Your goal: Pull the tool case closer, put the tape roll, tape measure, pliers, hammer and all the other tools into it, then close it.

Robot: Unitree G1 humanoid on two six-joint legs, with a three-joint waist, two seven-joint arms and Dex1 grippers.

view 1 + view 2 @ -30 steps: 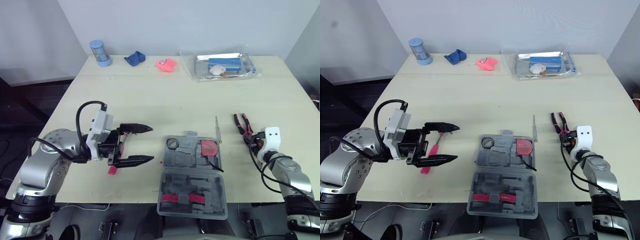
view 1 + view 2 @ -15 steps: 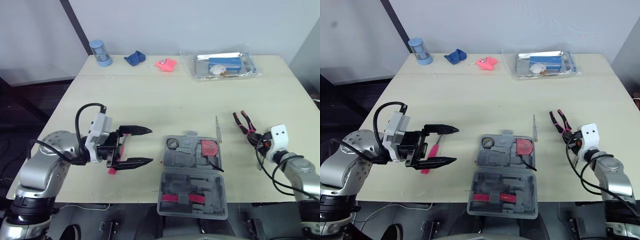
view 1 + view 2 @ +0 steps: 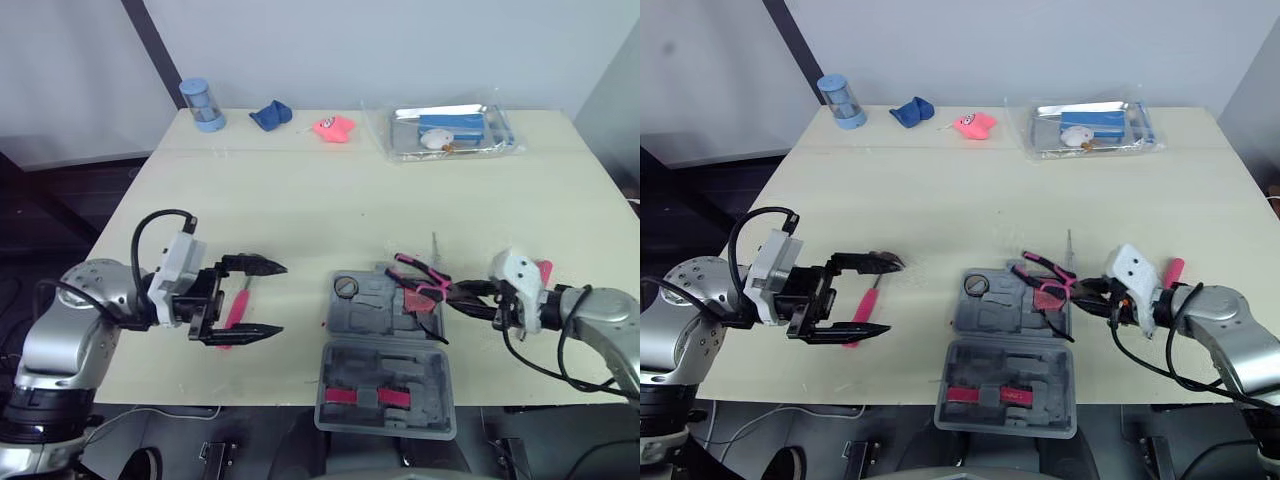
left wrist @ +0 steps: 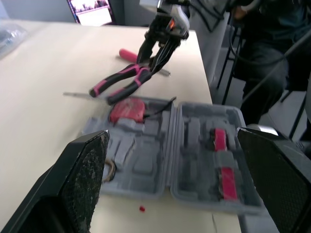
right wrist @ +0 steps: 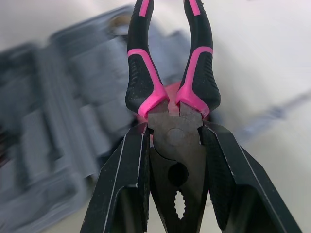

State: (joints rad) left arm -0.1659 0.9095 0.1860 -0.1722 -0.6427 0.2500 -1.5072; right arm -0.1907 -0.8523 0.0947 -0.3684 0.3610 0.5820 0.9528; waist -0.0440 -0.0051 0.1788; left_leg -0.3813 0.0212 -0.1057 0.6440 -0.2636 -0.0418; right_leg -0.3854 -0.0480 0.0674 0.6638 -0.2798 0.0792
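The grey tool case [image 3: 385,372] lies open near the table's front edge. A red tape measure [image 3: 418,298] and a small tape roll [image 3: 345,288] sit in its far half. My right gripper [image 3: 475,297] is shut on the black and pink pliers [image 3: 425,280], holding them over the case's right far corner, handles pointing left; they also fill the right wrist view [image 5: 170,92]. My left gripper [image 3: 255,298] stands open left of the case, above a pink-handled tool [image 3: 236,303]. A thin metal rod [image 3: 434,243] lies beyond the case. A pink handle [image 3: 543,270] lies by my right wrist.
Along the far edge stand a blue cup [image 3: 196,105], a blue cloth [image 3: 269,116], a pink toy [image 3: 332,128] and a clear bag of items [image 3: 445,130]. The case's near half overhangs the front table edge [image 3: 280,405].
My right gripper has lifted the pliers off the table at the right and swung them left over the case. The left gripper has drawn back slightly to the left, still open.
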